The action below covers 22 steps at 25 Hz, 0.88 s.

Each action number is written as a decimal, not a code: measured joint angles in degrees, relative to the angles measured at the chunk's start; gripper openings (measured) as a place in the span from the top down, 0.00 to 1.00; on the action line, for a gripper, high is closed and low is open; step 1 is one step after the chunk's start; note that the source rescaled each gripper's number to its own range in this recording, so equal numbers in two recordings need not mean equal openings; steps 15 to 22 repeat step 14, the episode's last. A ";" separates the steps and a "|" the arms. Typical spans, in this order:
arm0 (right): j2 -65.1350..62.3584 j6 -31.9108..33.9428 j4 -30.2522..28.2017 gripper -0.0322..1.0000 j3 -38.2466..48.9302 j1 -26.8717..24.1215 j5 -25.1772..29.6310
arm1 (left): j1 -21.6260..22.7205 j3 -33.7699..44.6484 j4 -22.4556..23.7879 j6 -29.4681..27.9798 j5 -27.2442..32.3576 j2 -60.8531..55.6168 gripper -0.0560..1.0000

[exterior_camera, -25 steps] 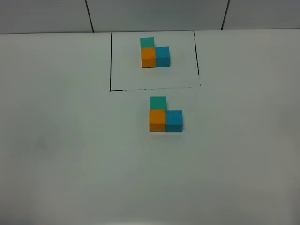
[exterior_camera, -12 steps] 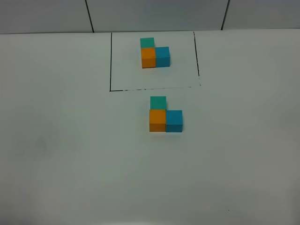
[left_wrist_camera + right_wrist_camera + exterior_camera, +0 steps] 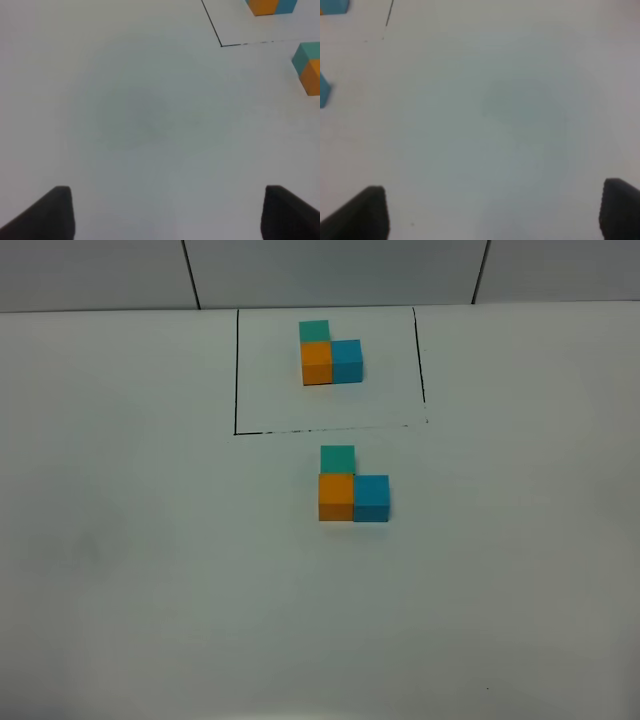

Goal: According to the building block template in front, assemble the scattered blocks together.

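Note:
The building block template point(image 3: 330, 355) is an L of teal, orange and blue cubes inside a black drawn rectangle at the back of the table. Just in front of the frame, the scattered blocks stand joined in the same L: teal cube point(image 3: 337, 457) behind orange cube point(image 3: 336, 497), with the blue cube point(image 3: 371, 498) touching the orange one's right side. Neither arm shows in the exterior high view. My left gripper point(image 3: 170, 215) is open over bare table, with the teal and orange cubes point(image 3: 310, 67) far off to one side. My right gripper point(image 3: 492, 212) is also open and holds nothing.
The white table point(image 3: 150, 570) stretches wide on both sides and in front of the blocks. The black frame line point(image 3: 236, 370) is only drawn on the surface. A grey panelled wall point(image 3: 330, 270) rises behind the table's far edge.

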 joint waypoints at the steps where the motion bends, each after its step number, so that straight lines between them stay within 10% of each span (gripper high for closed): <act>1: 0.00 0.00 0.00 0.25 0.00 0.00 0.00 | 0.00 0.00 0.00 0.00 0.00 0.00 0.30; 22: 0.00 0.00 0.00 0.25 0.00 0.00 0.00 | 0.00 0.00 0.00 0.00 0.00 0.00 0.30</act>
